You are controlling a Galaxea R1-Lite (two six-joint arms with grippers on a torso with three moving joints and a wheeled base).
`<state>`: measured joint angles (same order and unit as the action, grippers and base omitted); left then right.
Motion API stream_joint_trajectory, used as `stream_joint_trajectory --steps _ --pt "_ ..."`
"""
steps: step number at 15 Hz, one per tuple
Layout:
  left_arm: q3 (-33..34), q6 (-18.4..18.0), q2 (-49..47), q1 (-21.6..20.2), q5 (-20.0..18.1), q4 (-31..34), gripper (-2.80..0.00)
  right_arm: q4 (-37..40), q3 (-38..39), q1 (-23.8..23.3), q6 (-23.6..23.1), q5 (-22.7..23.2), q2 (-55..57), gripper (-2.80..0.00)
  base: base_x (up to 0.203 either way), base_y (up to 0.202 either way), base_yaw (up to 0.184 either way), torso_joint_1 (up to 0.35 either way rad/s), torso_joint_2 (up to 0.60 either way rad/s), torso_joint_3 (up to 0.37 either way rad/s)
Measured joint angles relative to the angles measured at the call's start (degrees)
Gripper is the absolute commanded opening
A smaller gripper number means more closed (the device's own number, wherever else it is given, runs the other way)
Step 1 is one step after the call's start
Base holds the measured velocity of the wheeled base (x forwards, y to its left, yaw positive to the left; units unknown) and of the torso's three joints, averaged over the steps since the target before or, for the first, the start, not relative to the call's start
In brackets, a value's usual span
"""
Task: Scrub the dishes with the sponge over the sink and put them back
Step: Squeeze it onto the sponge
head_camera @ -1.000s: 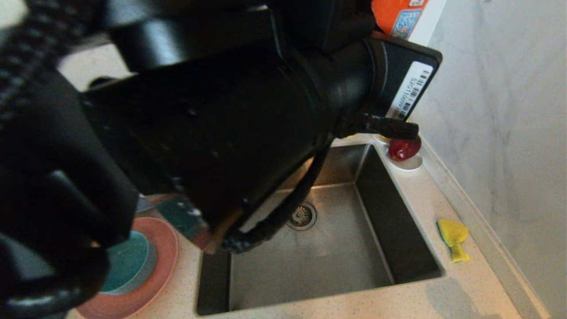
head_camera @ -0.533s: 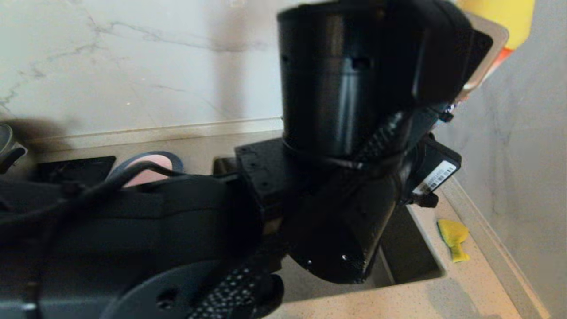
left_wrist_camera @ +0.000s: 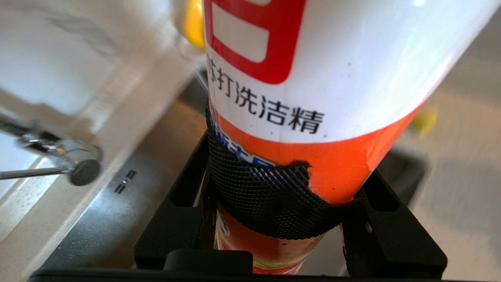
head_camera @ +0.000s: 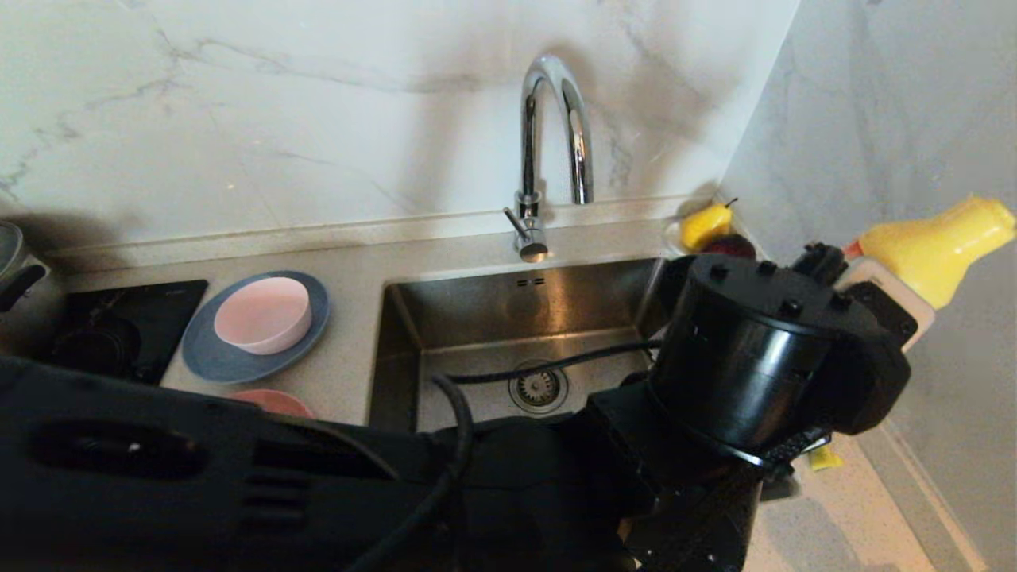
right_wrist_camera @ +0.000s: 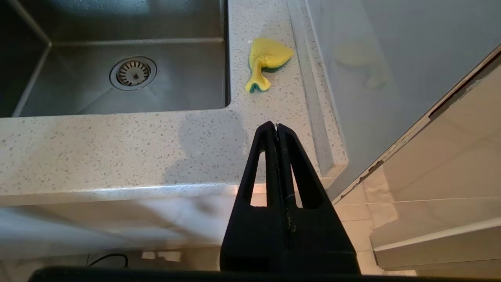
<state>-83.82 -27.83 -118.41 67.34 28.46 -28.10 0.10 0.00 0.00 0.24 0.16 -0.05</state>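
Note:
My left gripper [left_wrist_camera: 285, 184] is shut on an orange-and-white detergent bottle [left_wrist_camera: 313, 78] with a yellow top [head_camera: 937, 238], held beyond the right rim of the sink [head_camera: 477, 318]. The left arm crosses the bottom of the head view. A pale pink bowl [head_camera: 262, 314] sits on a blue-grey plate [head_camera: 208, 359] left of the sink, and an edge of a salmon plate [head_camera: 270, 400] shows under the arm. The yellow sponge [right_wrist_camera: 266, 62] lies crumpled on the counter right of the sink. My right gripper [right_wrist_camera: 276, 126] is shut and empty, parked over the counter's front edge.
A chrome faucet [head_camera: 548, 135] stands behind the sink, with the drain strainer [head_camera: 539, 387] below it. A yellow pear [head_camera: 705, 225] sits in the back right corner. A black hob [head_camera: 119, 318] and a pot [head_camera: 12, 270] are at the far left. A wall closes the right side.
My left arm has swung down and to the right with the bottle, uncovering the faucet, the sink's back and the pink bowl. The right arm has not moved.

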Motion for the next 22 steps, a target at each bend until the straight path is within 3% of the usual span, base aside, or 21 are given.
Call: stream_joint_trajectory --steps 9,12,15,22 --pt "-5.4 -6.8 -6.8 0.0 0.3 11.5 -2.8 0.0 0.0 0.0 0.0 0.0 0.0 -2.8 0.0 0.0 0.0 0.0 0.0 0.0" --pt "-11.1 -8.5 -9.4 0.0 0.4 13.4 -2.8 0.0 0.0 0.0 0.0 0.0 0.0 -2.8 0.0 0.0 0.0 0.0 0.0 0.0" --pt "-16.8 -11.0 -12.6 0.0 0.6 19.5 -2.8 0.0 0.0 0.0 0.0 0.0 0.0 -2.8 0.0 0.0 0.0 0.0 0.0 0.0" --pt "-17.5 -16.8 -15.7 -0.4 3.1 22.6 -2.8 0.0 0.0 0.0 0.0 0.0 0.0 -2.8 0.0 0.0 0.0 0.0 0.0 0.0"
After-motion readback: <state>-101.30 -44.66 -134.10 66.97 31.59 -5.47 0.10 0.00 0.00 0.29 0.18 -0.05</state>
